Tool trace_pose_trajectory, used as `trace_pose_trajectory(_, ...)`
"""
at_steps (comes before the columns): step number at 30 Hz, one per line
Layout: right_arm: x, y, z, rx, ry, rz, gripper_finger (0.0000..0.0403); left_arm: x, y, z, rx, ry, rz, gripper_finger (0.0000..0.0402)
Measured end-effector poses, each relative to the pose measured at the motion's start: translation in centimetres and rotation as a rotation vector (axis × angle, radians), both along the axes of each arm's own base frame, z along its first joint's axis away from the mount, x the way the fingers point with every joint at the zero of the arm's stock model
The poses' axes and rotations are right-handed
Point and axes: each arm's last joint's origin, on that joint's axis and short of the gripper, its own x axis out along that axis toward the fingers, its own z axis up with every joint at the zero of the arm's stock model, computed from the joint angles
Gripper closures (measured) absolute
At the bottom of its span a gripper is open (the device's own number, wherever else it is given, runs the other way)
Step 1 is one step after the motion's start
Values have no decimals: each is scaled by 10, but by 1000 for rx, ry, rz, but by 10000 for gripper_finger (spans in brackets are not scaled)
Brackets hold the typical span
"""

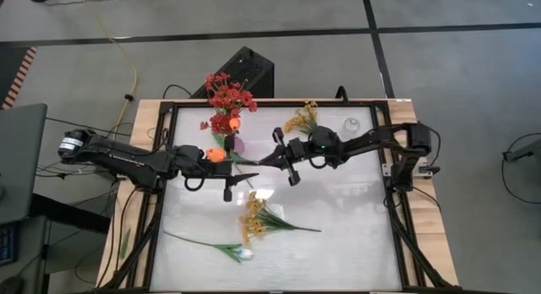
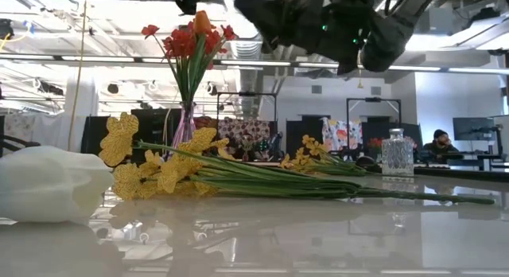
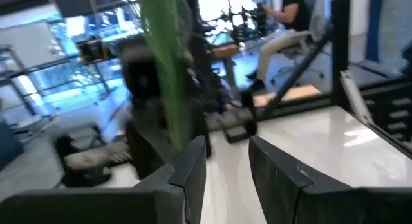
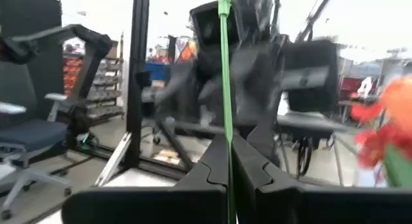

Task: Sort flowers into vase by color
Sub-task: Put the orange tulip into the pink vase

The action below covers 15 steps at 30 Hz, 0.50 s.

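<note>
The right gripper (image 4: 226, 169) is clamped on the thin green stem (image 4: 225, 89) of an orange tulip (image 1: 217, 155), above the table's middle. The left gripper (image 3: 225, 163) stands with its fingers apart just beside the tulip's leaf (image 3: 168, 63), holding nothing. The blossom hangs near the purple vase (image 2: 183, 126), far left, which already holds red sprays (image 1: 228, 98) and an orange tulip.

To finish the step well, keep the stem pinched by the right gripper until its lower end is over the vase mouth. Lower it vertically (the vase appears narrow and light, so a sideways push could tip it). Keep the left gripper clear of the blossoms already placed.

Remaining on the table: yellow sprays (image 1: 254, 214) and a white tulip (image 1: 245, 253) near, more yellow sprays (image 1: 302, 118) beside the clear glass vase (image 2: 397, 153) far right.
</note>
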Motion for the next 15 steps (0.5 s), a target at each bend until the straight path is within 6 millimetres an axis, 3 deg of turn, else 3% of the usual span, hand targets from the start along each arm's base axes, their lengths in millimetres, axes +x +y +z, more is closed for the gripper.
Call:
trace_pose_trajectory(7,6,-3,-8,21,27,-46,377,0,1,1,1,-8,42,294)
trace_pose_trajectory(15,0,-14,4,9,-22,-80,375,-1,1,-12,-41,117,33,294)
